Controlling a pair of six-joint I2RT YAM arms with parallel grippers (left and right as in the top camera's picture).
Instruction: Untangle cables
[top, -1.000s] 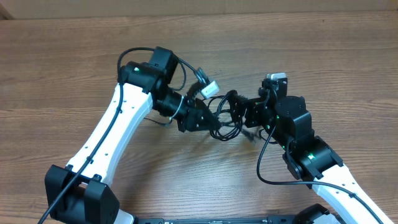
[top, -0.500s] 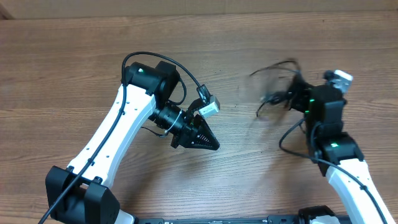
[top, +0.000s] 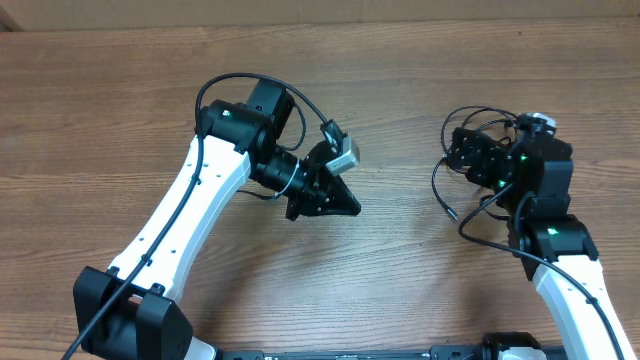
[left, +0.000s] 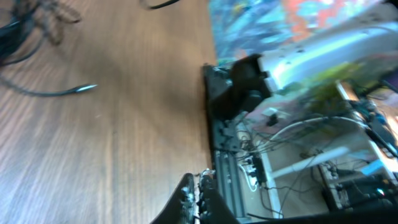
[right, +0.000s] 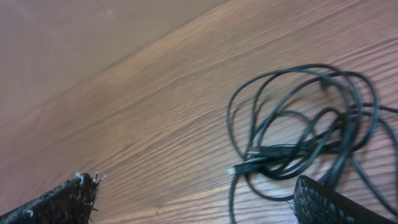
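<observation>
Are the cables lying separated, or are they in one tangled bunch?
Tangled in one bunch: the right wrist view shows the cables looping across each other in a single heap on the table.

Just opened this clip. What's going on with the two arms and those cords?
Two arms are working at untangling the cables, which lie in one looped, knotted heap on the right side of the wooden table. The right gripper hovers over the heap with its jaws wide open, gripping nothing as far as the views show. The left gripper is shut and empty, off to the left and clear of the cables.
</observation>
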